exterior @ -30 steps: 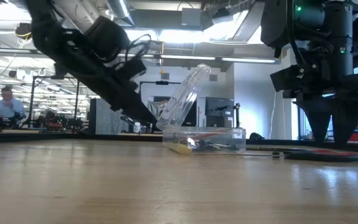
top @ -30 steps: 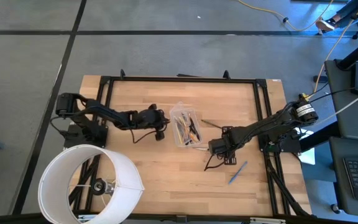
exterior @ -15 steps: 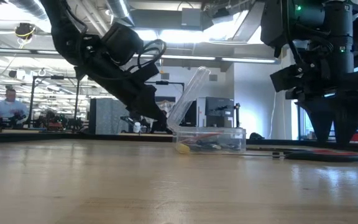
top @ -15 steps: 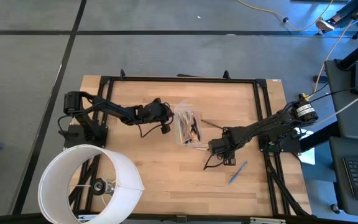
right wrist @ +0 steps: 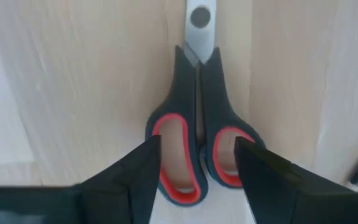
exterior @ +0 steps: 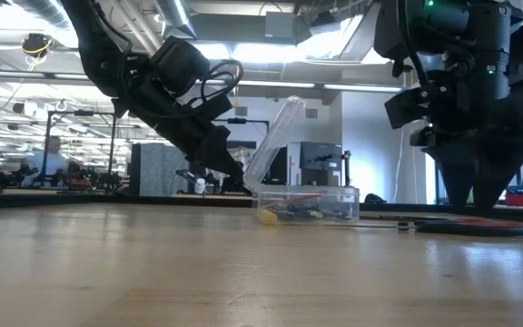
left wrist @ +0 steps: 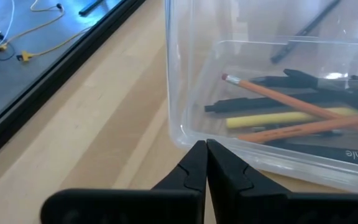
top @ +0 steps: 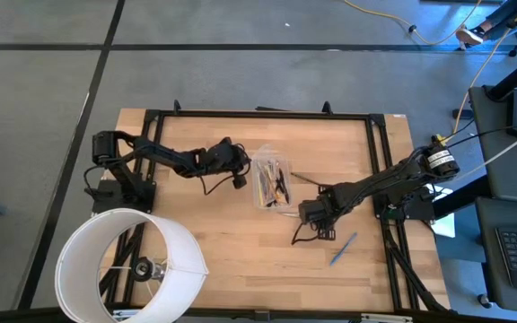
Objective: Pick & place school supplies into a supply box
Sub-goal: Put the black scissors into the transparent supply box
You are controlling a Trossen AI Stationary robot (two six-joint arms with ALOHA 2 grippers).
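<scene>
left pincer (left wrist: 205, 163) together at supply box (left wrist: 185, 74) holding pencils (left wrist: 278, 96), right pincer (right wrist: 194, 165) apart over scissors (right wrist: 197, 124)

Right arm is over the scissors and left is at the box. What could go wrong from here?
1. The right end effector is open astride the scissors handles; they lie flat on the table, so closing may slide them instead of lifting.
2. The left end effector, shut, sits at the clear box corner; a nudge could shift the box or its raised lid.

Between the right gripper's (right wrist: 194, 165) black fingers lie black scissors (right wrist: 196, 124) with red-lined handles, while orange pencils (left wrist: 303, 109) and a yellow pen (left wrist: 275, 119) fill the clear supply box (left wrist: 185, 81) ahead of the left gripper (left wrist: 205, 163).
</scene>
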